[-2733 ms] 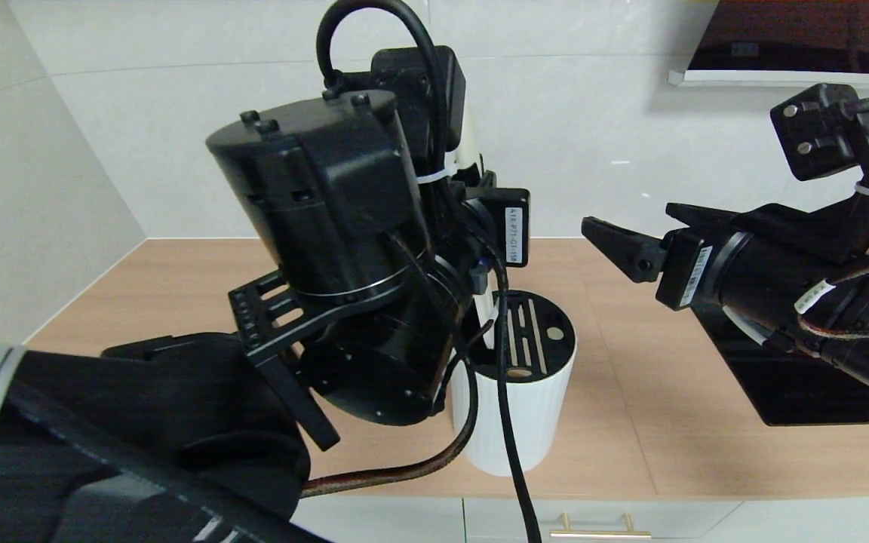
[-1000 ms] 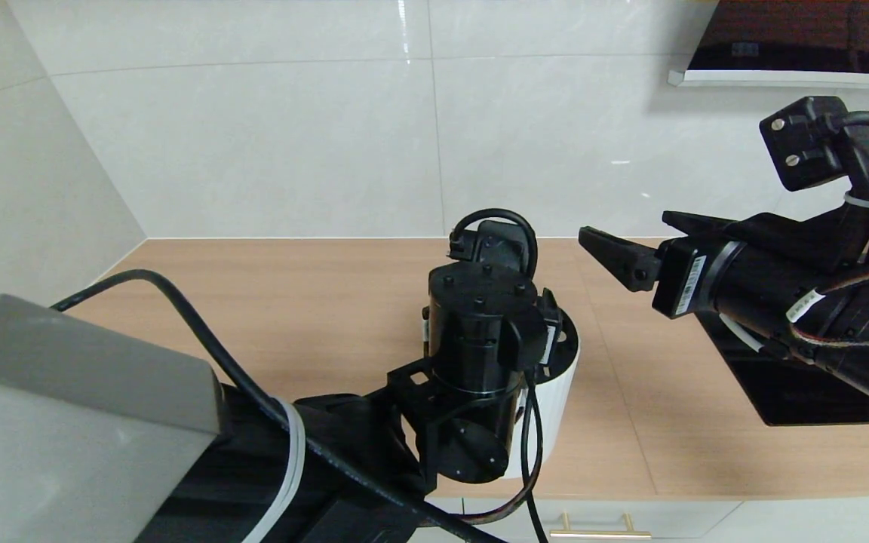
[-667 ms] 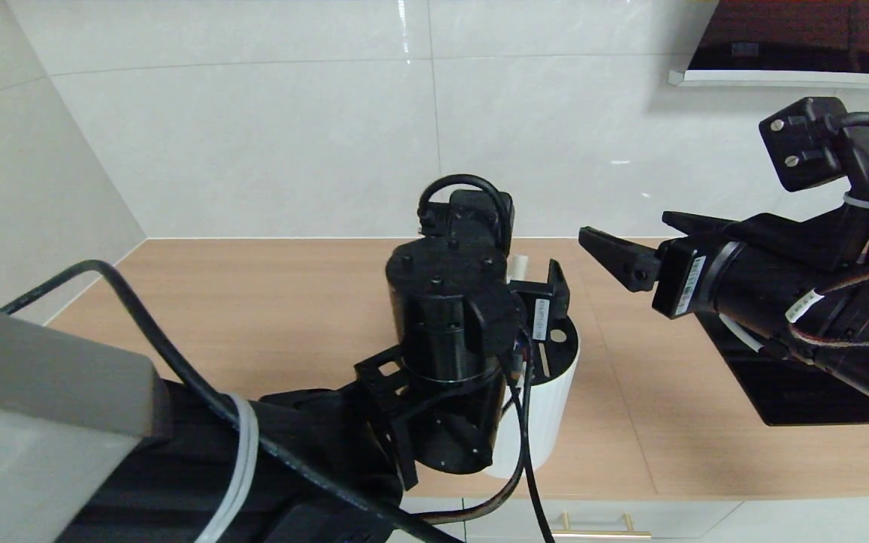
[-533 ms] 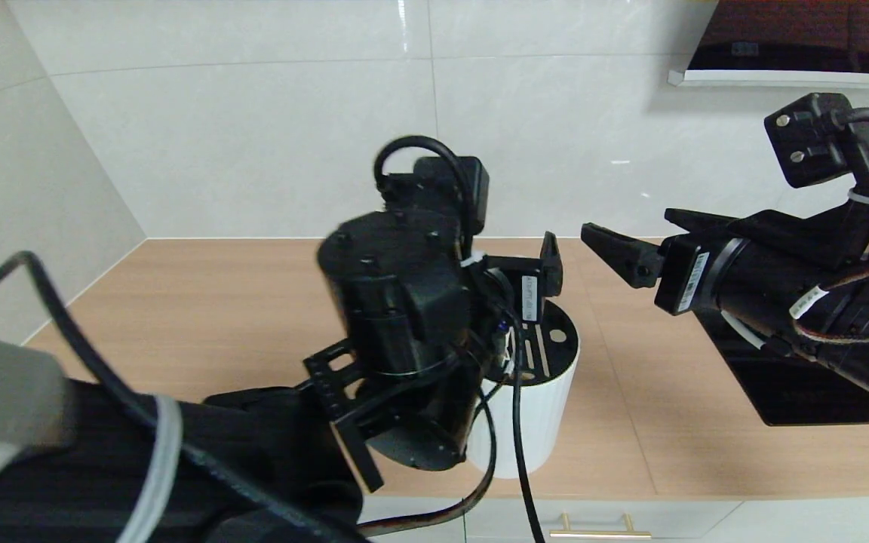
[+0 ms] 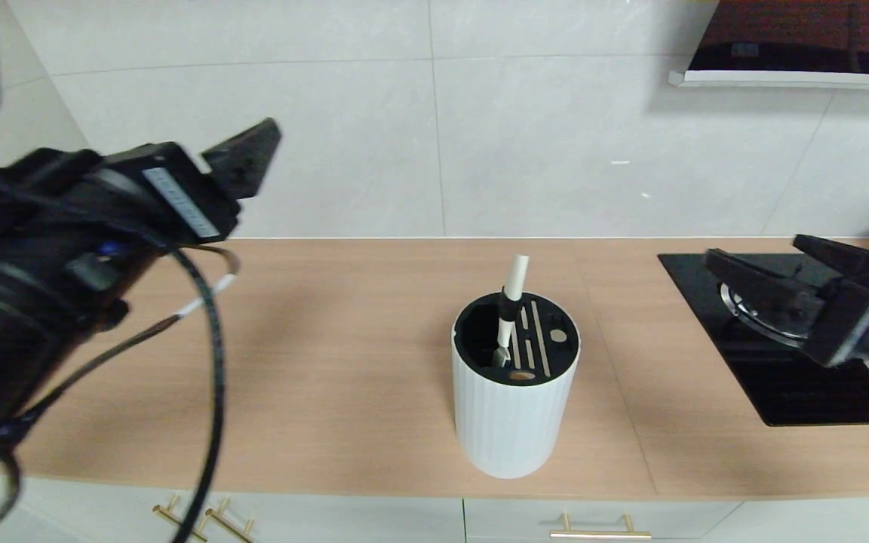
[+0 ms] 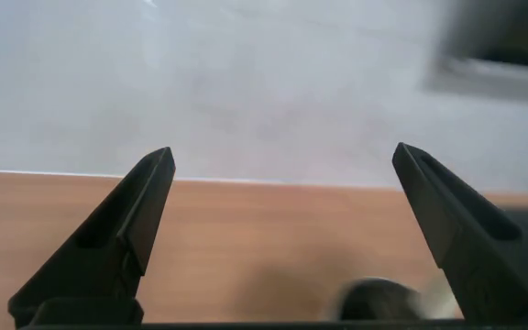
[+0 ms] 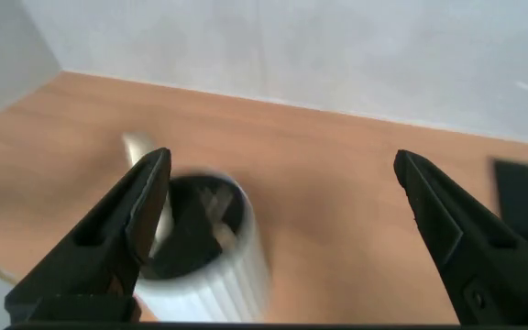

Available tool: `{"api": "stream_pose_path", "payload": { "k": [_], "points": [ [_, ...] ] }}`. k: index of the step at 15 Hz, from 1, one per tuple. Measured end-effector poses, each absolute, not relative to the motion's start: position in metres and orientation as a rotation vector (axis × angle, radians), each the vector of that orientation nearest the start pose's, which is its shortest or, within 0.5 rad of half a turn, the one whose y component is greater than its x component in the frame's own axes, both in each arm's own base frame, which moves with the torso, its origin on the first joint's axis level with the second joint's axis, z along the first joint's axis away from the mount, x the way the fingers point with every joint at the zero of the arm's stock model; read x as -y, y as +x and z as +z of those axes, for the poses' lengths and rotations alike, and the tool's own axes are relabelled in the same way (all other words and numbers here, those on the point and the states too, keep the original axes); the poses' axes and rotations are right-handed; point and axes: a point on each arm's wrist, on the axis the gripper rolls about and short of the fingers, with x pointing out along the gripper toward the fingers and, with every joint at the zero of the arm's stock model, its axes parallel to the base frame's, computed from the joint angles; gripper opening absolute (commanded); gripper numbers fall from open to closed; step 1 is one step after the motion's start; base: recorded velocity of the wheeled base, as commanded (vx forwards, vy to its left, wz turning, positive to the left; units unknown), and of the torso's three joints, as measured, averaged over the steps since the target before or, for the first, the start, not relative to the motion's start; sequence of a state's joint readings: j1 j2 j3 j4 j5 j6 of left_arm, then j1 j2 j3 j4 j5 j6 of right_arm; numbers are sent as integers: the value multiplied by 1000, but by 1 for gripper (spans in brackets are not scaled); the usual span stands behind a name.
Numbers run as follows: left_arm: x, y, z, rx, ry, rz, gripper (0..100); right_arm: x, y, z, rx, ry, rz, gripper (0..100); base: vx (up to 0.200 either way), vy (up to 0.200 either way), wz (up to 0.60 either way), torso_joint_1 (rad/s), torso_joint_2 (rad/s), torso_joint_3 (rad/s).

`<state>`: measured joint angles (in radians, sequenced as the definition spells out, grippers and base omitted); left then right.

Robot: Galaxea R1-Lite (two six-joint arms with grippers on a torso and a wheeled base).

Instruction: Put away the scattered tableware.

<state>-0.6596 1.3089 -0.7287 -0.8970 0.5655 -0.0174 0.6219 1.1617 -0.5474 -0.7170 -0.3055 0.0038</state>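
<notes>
A white ribbed utensil holder (image 5: 514, 411) with a black slotted top stands near the counter's front edge. A white-handled utensil (image 5: 514, 280) stands upright in its round opening, touched by no gripper. My left gripper (image 6: 282, 156) is raised far to the left of the holder (image 6: 383, 301), open and empty; one of its fingers (image 5: 247, 157) appears in the head view. My right gripper (image 5: 778, 275) hovers open and empty over the cooktop, to the right of the holder (image 7: 214, 247).
A black cooktop (image 5: 774, 385) with a burner is set into the wooden counter (image 5: 314, 354) at the right. Tiled wall runs behind, with a range hood (image 5: 796, 45) at the upper right. Drawer handles (image 5: 593, 534) sit under the front edge.
My left arm has lifted off the holder and swung up and to the left, leaving the white-handled utensil standing in it. My right gripper has drawn back to the right and lower.
</notes>
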Motion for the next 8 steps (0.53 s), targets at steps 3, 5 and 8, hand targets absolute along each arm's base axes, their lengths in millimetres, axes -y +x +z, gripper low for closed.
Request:
{"api": "stream_pose_path", "payload": {
  "k": [3, 5, 8],
  "points": [
    [54, 111, 283, 212, -135, -17, 100, -40, 93, 231, 139, 45, 197, 100, 0, 0, 0, 0, 0, 0],
    [20, 64, 265, 139, -74, 22, 100, -16, 55, 217, 146, 31, 133, 100, 0, 0, 0, 0, 0, 0],
    [-11, -4, 229, 85, -31, 57, 100, 5, 2, 187, 131, 0, 74, 100, 0, 0, 0, 0, 0, 0]
  ]
}}
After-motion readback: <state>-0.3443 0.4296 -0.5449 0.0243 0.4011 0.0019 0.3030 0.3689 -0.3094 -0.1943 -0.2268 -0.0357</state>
